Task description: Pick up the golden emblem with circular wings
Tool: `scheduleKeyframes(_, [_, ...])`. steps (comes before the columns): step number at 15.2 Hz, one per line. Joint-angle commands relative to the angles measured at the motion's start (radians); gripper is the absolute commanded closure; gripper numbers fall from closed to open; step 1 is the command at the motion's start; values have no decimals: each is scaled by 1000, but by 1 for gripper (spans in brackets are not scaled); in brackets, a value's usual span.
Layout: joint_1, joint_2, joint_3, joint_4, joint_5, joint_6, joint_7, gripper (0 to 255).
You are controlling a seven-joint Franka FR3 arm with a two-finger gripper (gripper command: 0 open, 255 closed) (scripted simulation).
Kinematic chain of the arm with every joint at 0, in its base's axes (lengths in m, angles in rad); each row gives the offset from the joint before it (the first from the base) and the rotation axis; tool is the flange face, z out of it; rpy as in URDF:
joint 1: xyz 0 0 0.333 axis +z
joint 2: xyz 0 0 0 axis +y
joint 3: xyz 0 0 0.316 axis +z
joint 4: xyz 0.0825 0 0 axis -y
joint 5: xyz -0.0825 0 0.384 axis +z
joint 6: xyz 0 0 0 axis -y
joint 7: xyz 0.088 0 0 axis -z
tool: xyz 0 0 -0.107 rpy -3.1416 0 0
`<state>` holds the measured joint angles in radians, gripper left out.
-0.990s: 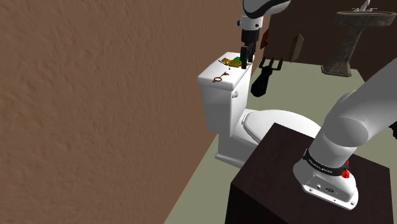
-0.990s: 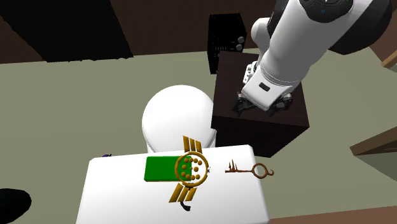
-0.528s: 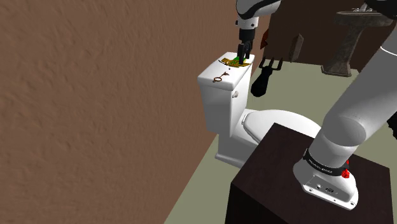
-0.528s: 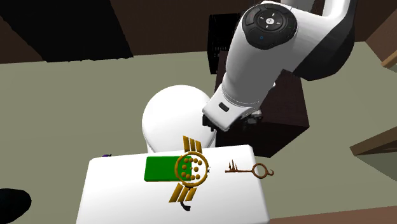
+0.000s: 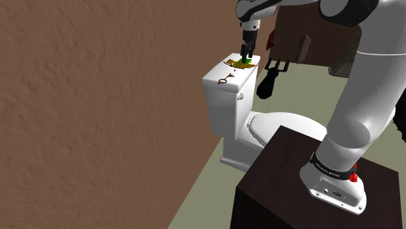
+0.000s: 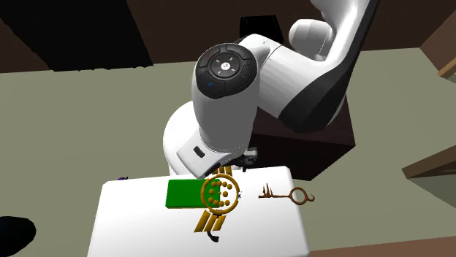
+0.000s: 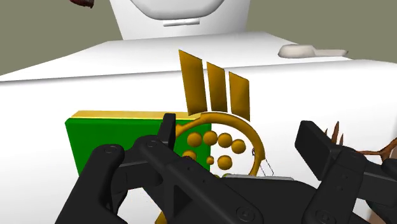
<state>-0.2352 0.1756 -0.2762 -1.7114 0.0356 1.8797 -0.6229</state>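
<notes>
The tool (image 7: pixel 240 135) is hanging released, its 2 fingers spread on either side of the golden emblem (image 7: pixel 215 89), apparently without touching it. The golden emblem is lying on the white toilet tank lid (image 7: pixel 89 76), overlapping a green block (image 7: pixel 114 137), with a brown key (image 6: pixel 289 194) nearby.

- honestly nothing here I can properly read
- the black band (image 5: pixel 330 170) round the foot of the arm (image 5: pixel 364 97) in the shoulder view has a strip of pale lettering on it; way too tiny to make out a single word
- the round dark joint cap (image 6: pixel 225 66) in the second exterior view carries a few pale marks and a blue dot; can't tell if they're symbols or letters
- the closest thing to a sign is the golden emblem (image 7: pixel 219 137) lying on the white toilet tank lid (image 7: pixel 95 83); a ring holding round dots with three bars fanning off each of two opposite sides; purely a pattern
</notes>
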Motion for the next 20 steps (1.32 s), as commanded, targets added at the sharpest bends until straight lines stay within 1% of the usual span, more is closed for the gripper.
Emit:
scheduleKeyframes(1, [-9,32,-3,27,11,6,-12,0])
scheduleKeyframes(7, [-10,47,-2,-35,16,82,-15,0])
scheduleKeyframes(9, [-10,49,-2,-40,16,89,-16,0])
scheduleKeyframes(10, [-10,50,-2,-39,17,88,-16,255])
scheduleKeyframes(19, [-10,49,-2,-40,16,89,-16,255])
scheduleKeyframes(20, [-9,46,-2,-31,15,77,-15,255])
